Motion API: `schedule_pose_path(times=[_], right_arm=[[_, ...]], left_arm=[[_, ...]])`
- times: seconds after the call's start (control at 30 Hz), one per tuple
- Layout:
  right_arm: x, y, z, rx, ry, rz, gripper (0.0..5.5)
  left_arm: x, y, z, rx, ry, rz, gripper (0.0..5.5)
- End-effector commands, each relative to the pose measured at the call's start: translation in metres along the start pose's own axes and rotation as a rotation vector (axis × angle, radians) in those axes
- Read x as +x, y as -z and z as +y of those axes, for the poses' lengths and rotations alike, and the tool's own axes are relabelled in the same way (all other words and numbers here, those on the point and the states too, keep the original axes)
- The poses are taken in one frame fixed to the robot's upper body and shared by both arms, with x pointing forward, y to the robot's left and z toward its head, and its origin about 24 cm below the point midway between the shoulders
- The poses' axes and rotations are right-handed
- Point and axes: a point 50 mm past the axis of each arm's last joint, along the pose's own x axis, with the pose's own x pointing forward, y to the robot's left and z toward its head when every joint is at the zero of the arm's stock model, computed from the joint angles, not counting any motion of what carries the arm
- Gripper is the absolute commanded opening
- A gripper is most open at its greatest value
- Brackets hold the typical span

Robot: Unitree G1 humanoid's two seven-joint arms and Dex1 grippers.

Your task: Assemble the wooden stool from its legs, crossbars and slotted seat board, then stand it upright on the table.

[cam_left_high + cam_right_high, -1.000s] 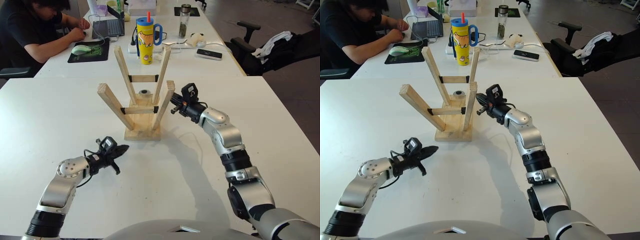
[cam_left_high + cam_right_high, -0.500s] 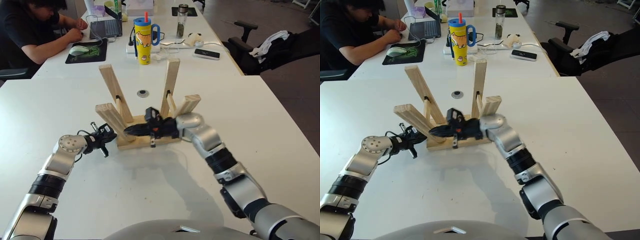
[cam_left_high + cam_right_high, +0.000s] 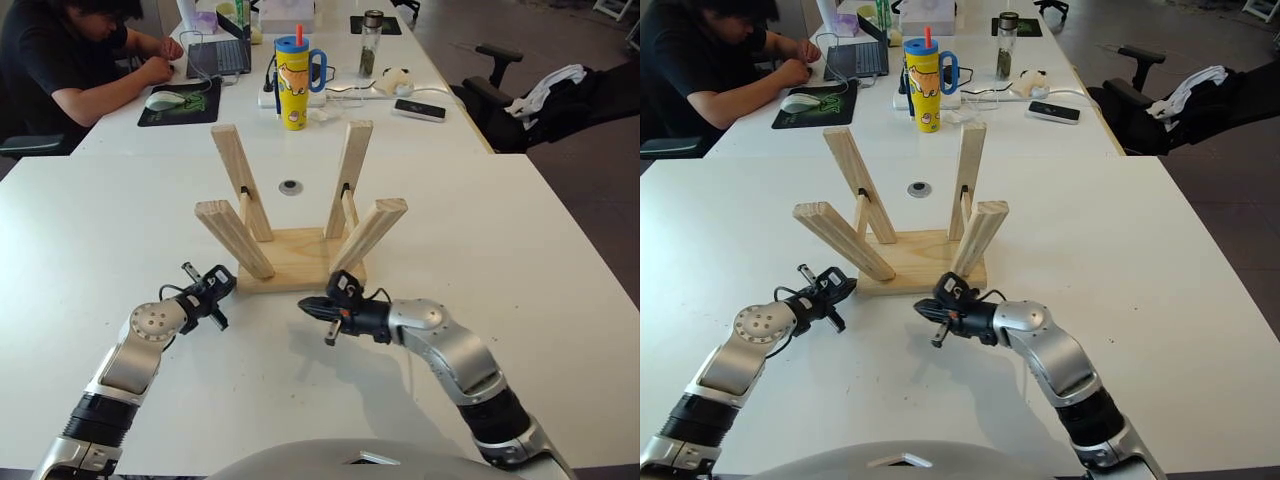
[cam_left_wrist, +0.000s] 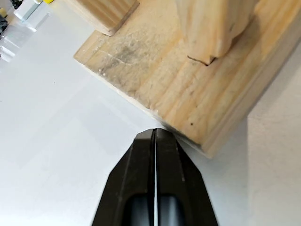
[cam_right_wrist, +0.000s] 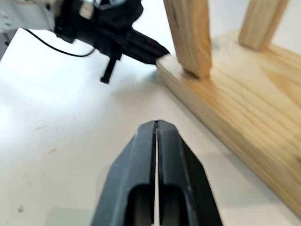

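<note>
The wooden stool stands upside down on the white table: its seat board [image 3: 300,262] lies flat and its legs [image 3: 240,180] splay upward, with short crossbars [image 3: 347,208] low between them. My left gripper [image 3: 228,274] is shut, its tip against the board's near left corner [image 4: 188,89]. My right gripper [image 3: 303,305] is shut and holds nothing, just off the board's near edge [image 5: 235,108]. From the right wrist, the left gripper [image 5: 141,47] is seen at that corner beside a leg [image 5: 188,37].
A round cable hole [image 3: 290,186] sits in the table behind the stool. The table beyond carries a yellow cup [image 3: 292,85], a bottle [image 3: 371,40], a phone [image 3: 418,109] and a laptop [image 3: 217,55]. An office chair [image 3: 490,90] stands at the far right.
The stool has turned and now lies squarer to me. My right gripper left the near-right leg, crossed the seat's front and drew back toward me. My left gripper moved up to the seat corner.
</note>
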Motion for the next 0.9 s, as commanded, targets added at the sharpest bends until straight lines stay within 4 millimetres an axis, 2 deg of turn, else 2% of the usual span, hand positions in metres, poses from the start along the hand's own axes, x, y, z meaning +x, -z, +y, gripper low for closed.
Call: schedule_pose_path(times=[0.03, 0.13, 0.23, 0.33, 0.4, 0.53, 0.6, 0.77, 0.9], right_arm=[[-0.027, 0.022, -0.024, 0.044, 0.318, -0.013, 0.02], [-0.031, 0.040, -0.046, 0.031, 0.533, 0.012, 0.02], [-0.027, 0.046, -0.063, -0.018, 0.639, 0.035, 0.02], [-0.011, 0.047, -0.063, -0.019, 0.622, 0.028, 0.02], [0.005, 0.047, -0.055, -0.013, 0.546, 0.027, 0.02], [0.025, 0.029, -0.029, 0.044, 0.343, -0.062, 0.02], [0.030, 0.022, -0.020, 0.050, 0.284, -0.092, 0.02], [0.032, 0.002, -0.008, 0.066, 0.214, -0.178, 0.02], [0.024, -0.025, -0.005, 0.065, 0.171, -0.261, 0.02]], left_arm=[[-0.007, 0.028, -0.023, -0.058, -0.039, 0.130, 0.00], [-0.002, 0.030, -0.037, -0.088, -0.024, 0.132, 0.00], [0.003, 0.030, -0.042, -0.083, -0.002, 0.138, 0.00], [0.008, 0.028, -0.049, -0.079, 0.046, 0.135, 0.00], [0.011, 0.022, -0.062, -0.123, 0.126, 0.123, 0.00], [0.009, -0.003, -0.087, -0.320, 0.319, 0.023, 0.00], [0.006, -0.016, -0.093, -0.346, 0.391, -0.033, 0.00], [0.005, -0.061, -0.090, -0.395, 0.423, -0.235, 0.00], [-0.008, -0.093, -0.082, -0.525, 0.493, -0.377, 0.00]])
